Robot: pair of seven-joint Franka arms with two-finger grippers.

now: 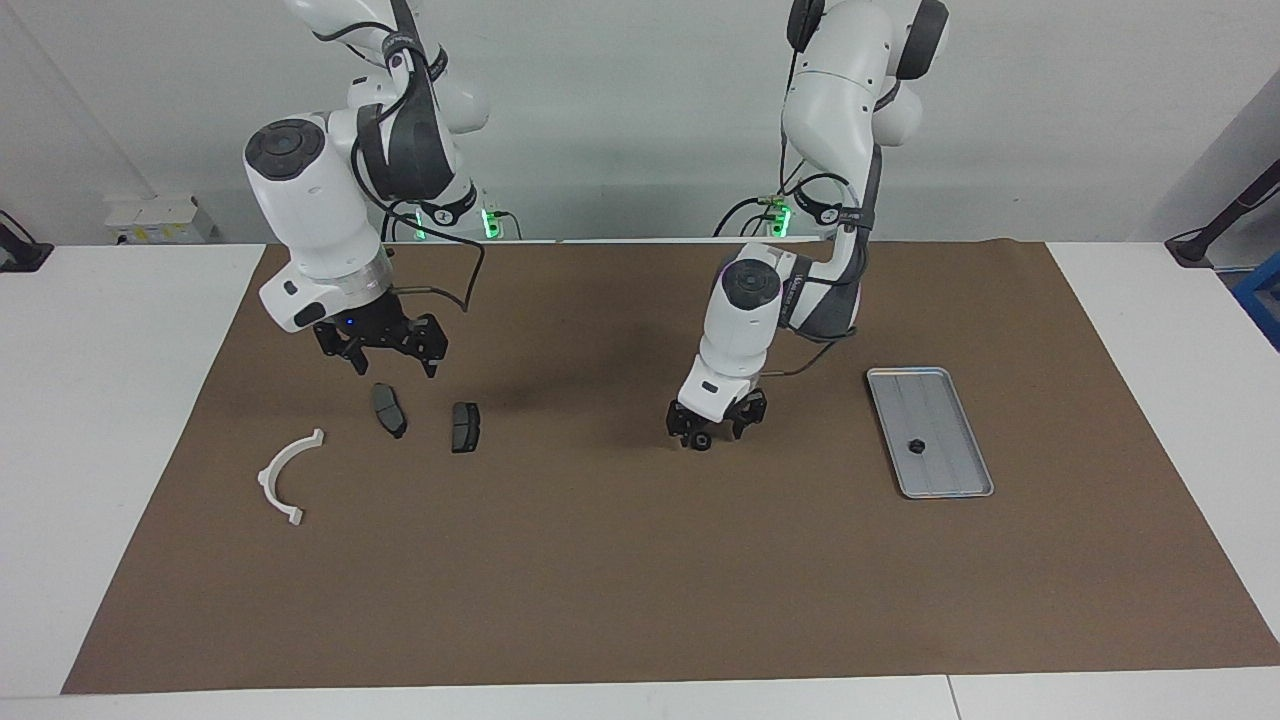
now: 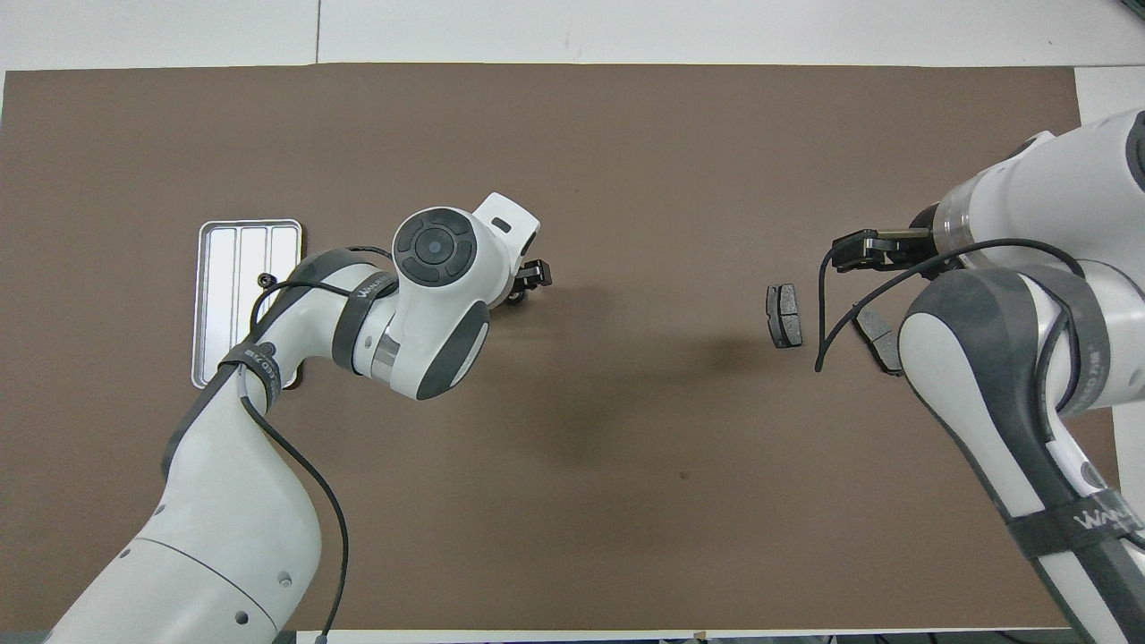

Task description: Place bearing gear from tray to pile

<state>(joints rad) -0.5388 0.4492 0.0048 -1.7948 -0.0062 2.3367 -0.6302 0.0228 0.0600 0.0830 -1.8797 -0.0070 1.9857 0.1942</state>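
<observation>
The right pincer [image 1: 393, 366] hangs with its black fingers apart over one of the brake-pad pieces, holding nothing; this arm waits. The left pincer [image 1: 708, 428] is low over the middle of the mat [image 1: 640, 580], a matte brown sheet spread over the white counter [image 1: 100, 450]. Its fingers stand apart around a bearing gear [image 1: 703, 442], a small dark ring. The ring appears to rest on the mat rather than in a grip, though the view is too coarse to be sure.

Nearest the robots in the pile lie two dark grey brake-pad pieces, flat and slightly curved: one [image 1: 389, 410] below the right pincer, the other [image 1: 465, 427] just beside it. At the left arm's end sits one tray [image 1: 945, 405], silver-grey metal, rectangular with rounded corners, a raised rim and lengthwise ribs. On it lies a second gear [image 1: 915, 446], small, dark and round. Farthest from the robots in the pile is one white bracket [image 1: 265, 478], a smooth plastic half-ring with squared ends.
</observation>
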